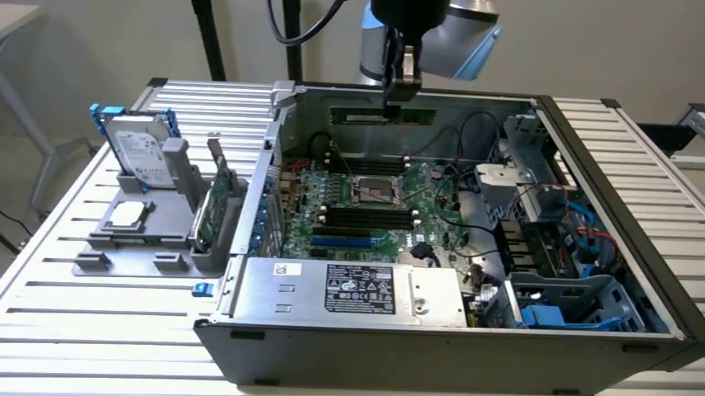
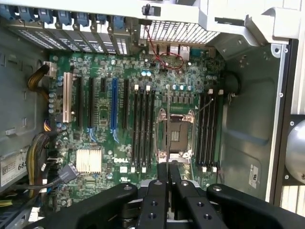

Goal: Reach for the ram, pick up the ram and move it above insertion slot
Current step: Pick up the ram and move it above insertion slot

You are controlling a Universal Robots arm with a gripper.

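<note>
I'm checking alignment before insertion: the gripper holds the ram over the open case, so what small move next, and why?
Probably a small sideways shift toward the nearer memory slots. The gripper is shut on the ram, and in the wrist view its edge runs parallel to the slots but hangs over the CPU socket, not a slot.

Matt green ram [image 1: 385, 115], ribbed metal table [image 1: 99, 309]
</note>
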